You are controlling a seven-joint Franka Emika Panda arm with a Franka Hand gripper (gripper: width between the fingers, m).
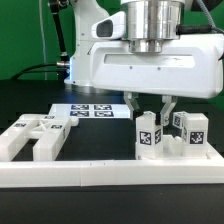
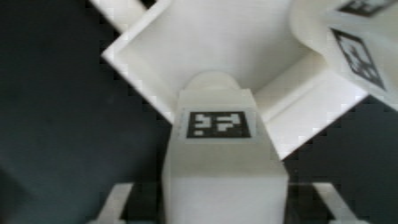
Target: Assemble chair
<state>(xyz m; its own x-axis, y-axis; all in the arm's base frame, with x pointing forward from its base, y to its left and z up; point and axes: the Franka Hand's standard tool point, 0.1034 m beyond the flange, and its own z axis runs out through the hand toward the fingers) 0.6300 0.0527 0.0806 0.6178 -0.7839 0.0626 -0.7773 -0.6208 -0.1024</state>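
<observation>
Black table (image 1: pixel 30 100) against a dark green backdrop, bounded at the near edge by a long low white border rail (image 1: pixel 100 175).

Landmark for all positions: upright white chair leg (image 1: pixel 148 135), tagged on its near face, standing just behind the rail. Clamped from above by the glossy white gripper (image 1: pixel 150 118), with jaws drawn narrow. One finger (image 1: pixel 133 108) pressed to the leg's side at the exterior view's left, its partner to the opposite side.

Just beside the leg, to the exterior view's right: second tagged upright piece (image 1: pixel 190 132), clear of the fingers.

Well away from the leg, to the exterior view's left: flat slotted chair panel (image 1: pixel 35 138), lying on the table, untouched by the gripper.

Behind the leg, toward the exterior view's left: marker board (image 1: pixel 92 110), flat on the table.

Wrist view: looks down along the leg, held between the two fingers, with its square tag (image 2: pixel 219 123) turned to the camera. Beyond the leg, angled white part (image 2: pixel 143 50) on the dark surface. Near that, edge of a further tagged piece (image 2: pixel 365 50).

Cannot tell from either view whether the leg rests on the table or hangs just above it.
</observation>
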